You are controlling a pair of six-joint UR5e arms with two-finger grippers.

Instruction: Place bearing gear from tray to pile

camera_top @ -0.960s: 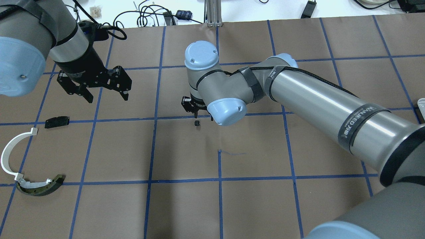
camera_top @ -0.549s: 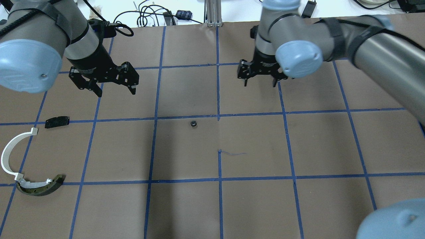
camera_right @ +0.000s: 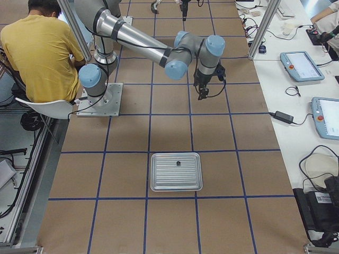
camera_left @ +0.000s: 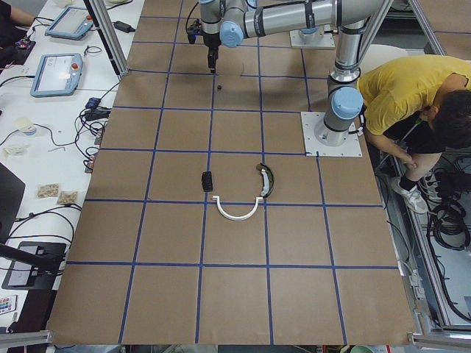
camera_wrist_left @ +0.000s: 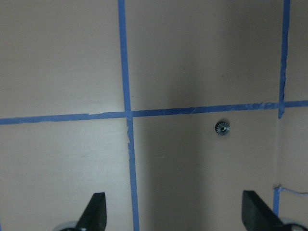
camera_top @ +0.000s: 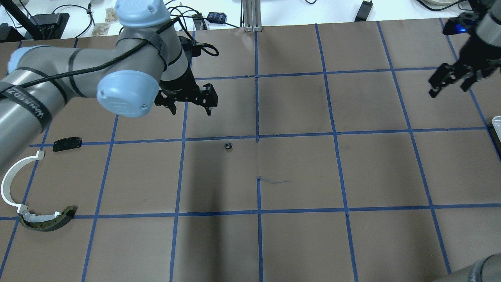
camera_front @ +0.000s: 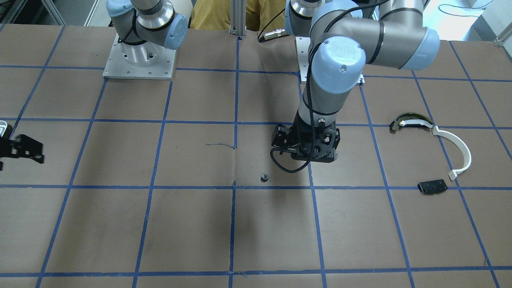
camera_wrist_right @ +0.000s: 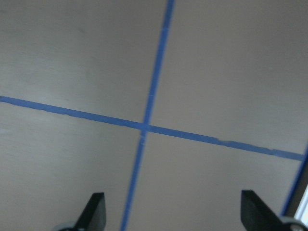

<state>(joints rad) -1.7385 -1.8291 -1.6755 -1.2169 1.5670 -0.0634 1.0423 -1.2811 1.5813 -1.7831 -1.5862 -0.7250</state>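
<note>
The tray (camera_right: 197, 182) sits at the table's right end, and the pile (camera_top: 67, 143) lies far left. Both grippers hang spread wide and empty: the left gripper (camera_top: 191, 109) near the bearing gear (camera_top: 228, 146), on its far-left side, the right gripper (camera_top: 450, 88) far right. The round gear lies flat mid-table, bore upward.

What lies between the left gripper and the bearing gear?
No object: only bare brown paper and blue tape separate left gripper and bearing gear, shown overhead and in the left wrist view.
</note>
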